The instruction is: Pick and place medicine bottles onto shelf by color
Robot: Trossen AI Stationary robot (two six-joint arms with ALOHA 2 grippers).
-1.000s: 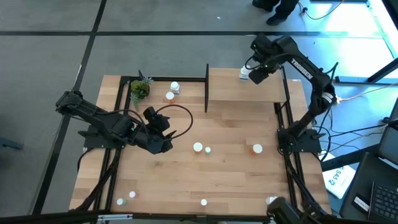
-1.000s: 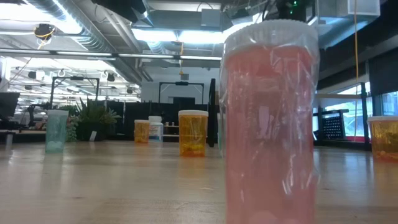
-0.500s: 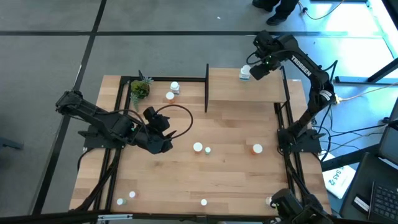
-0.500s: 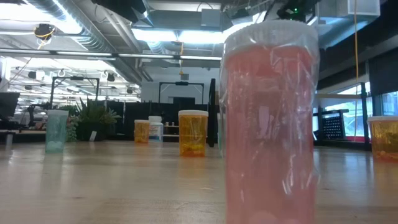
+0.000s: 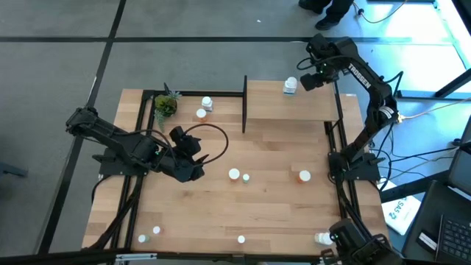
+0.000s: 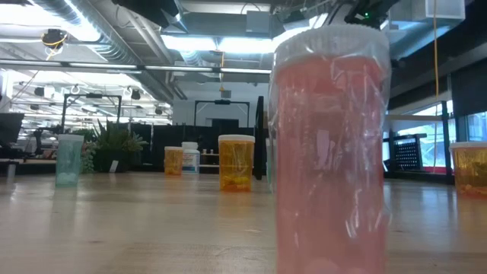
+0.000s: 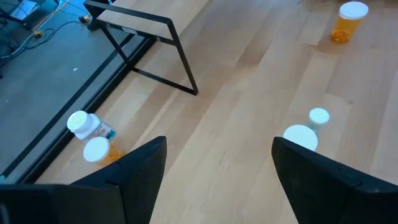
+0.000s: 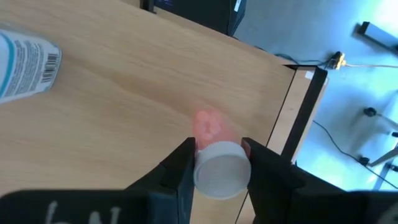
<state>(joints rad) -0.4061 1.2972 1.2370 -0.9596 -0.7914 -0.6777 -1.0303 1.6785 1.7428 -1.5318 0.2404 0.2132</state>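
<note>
Right wrist view: the right claw point(image 8: 216, 163) clamps a pink bottle point(image 8: 214, 155) by its white cap above the shelf point(image 8: 124, 93), near a white bottle point(image 8: 25, 56). Left claw point(image 7: 214, 162) hangs open over the table point(image 7: 249, 81).

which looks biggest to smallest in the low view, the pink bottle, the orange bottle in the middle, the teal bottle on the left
1. pink bottle, though it stands nearest the camera
2. middle orange bottle and teal bottle look alike; unsure.
</note>
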